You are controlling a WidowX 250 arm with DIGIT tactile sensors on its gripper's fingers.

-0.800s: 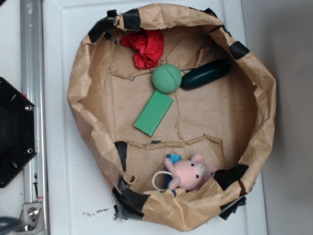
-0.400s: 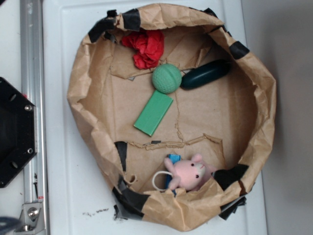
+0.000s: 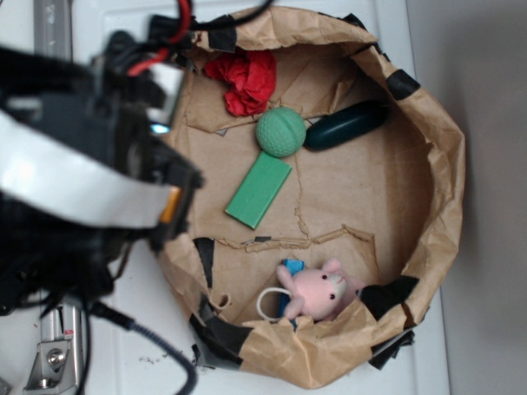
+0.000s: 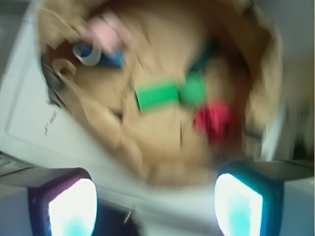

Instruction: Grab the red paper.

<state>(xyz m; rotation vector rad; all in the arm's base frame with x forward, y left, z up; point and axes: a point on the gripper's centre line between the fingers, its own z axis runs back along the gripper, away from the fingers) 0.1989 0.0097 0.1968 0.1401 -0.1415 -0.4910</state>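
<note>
The red paper (image 3: pixel 245 80) is a bright red crumpled wad at the back of the brown paper bowl (image 3: pixel 436 156), just above the green ball (image 3: pixel 281 132). In the blurred wrist view it shows as a red blob (image 4: pixel 215 117) right of the green ball (image 4: pixel 195 90). My gripper (image 4: pixel 155 206) is open and empty, its two pads far apart at the bottom of the wrist view. In the exterior view the arm (image 3: pixel 82 173) covers the left side, over the bowl's left rim; its fingertips are hidden there.
Inside the bowl lie a green flat block (image 3: pixel 258 190), a dark green oblong thing (image 3: pixel 347 125) and a pink plush toy (image 3: pixel 321 290) with a white ring and blue piece. A metal rail (image 3: pixel 51 16) runs along the left. The bowl sits on a white surface (image 3: pixel 132 337).
The arm has swung into the exterior view from the left and now covers the bowl's left rim. The objects in the bowl have not moved.
</note>
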